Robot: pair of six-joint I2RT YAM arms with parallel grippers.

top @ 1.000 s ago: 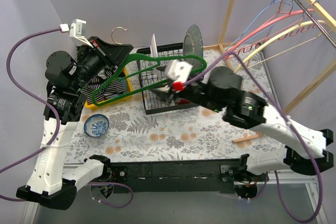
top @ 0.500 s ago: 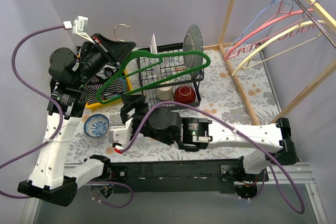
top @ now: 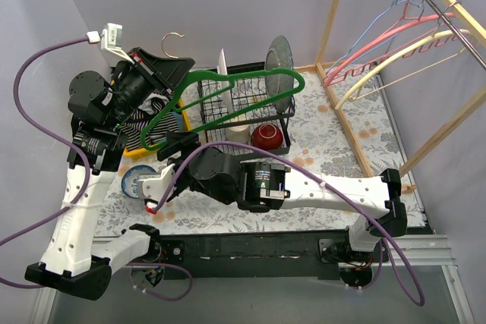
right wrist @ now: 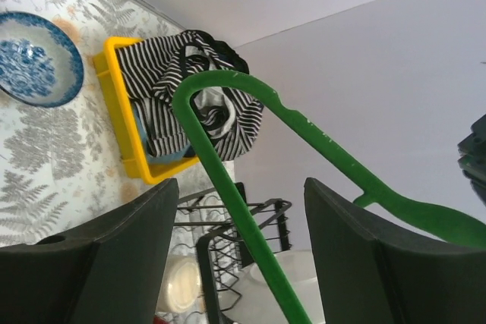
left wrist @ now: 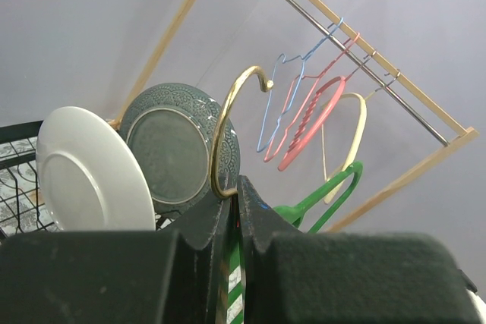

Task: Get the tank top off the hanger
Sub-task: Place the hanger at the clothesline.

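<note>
The green hanger (top: 243,73) with a gold hook (left wrist: 228,111) hangs tilted over the dish rack. My left gripper (top: 163,66) is shut on its neck, just below the hook. The striped black-and-white tank top (top: 140,121) is bunched in the yellow bin (top: 135,154). In the right wrist view the tank top (right wrist: 182,89) lies at the hanger's (right wrist: 228,180) lower bend; whether it still hangs on that bend I cannot tell. My right gripper (top: 173,146) is open under that end. Its two fingers stand either side of the lower bar without touching it.
A black wire dish rack (top: 228,123) holds a white plate (left wrist: 91,172), a grey-green plate (left wrist: 178,149), a red bowl (top: 267,136) and a white cup. A blue patterned bowl (top: 137,181) sits front left. A wooden rail (top: 448,13) at right carries pink, blue and yellow hangers.
My right arm has swung from the middle of the table to the left, bringing its open gripper under the hanger's lower end by the yellow bin. My left gripper keeps its hold.
</note>
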